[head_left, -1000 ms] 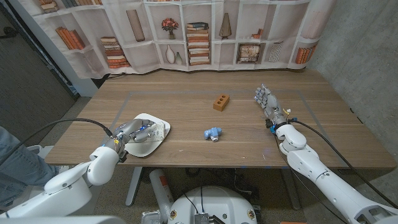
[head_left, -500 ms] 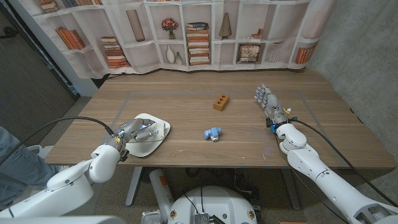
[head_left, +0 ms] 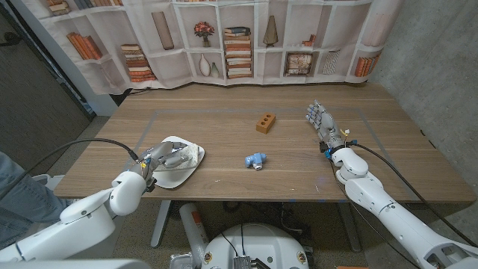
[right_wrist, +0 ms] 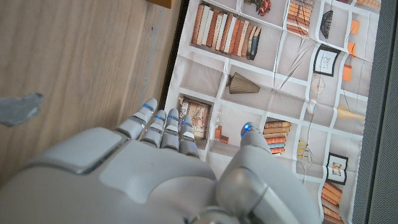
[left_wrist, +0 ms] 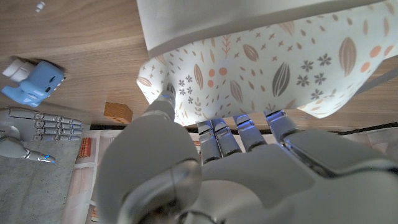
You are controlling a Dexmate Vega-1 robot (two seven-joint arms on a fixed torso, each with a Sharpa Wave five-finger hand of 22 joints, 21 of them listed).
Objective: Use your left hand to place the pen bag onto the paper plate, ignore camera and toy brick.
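Note:
The pen bag, white with a leaf and flower print, lies on the white paper plate at the table's front left. My left hand is at the plate's left side and holds the bag's near end. In the left wrist view the thumb lies on top of the pen bag, the fingers run under its edge, and the plate is beneath it. My right hand stands at the right of the table, fingers straight and apart, holding nothing.
A small blue toy camera sits near the table's middle front, right of the plate. An orange toy brick lies behind it. A printed bookshelf backdrop hangs along the table's far edge. A cable trails from my left arm off the left edge.
My left hand and the pen bag have shifted slightly on the plate. My right hand has not moved.

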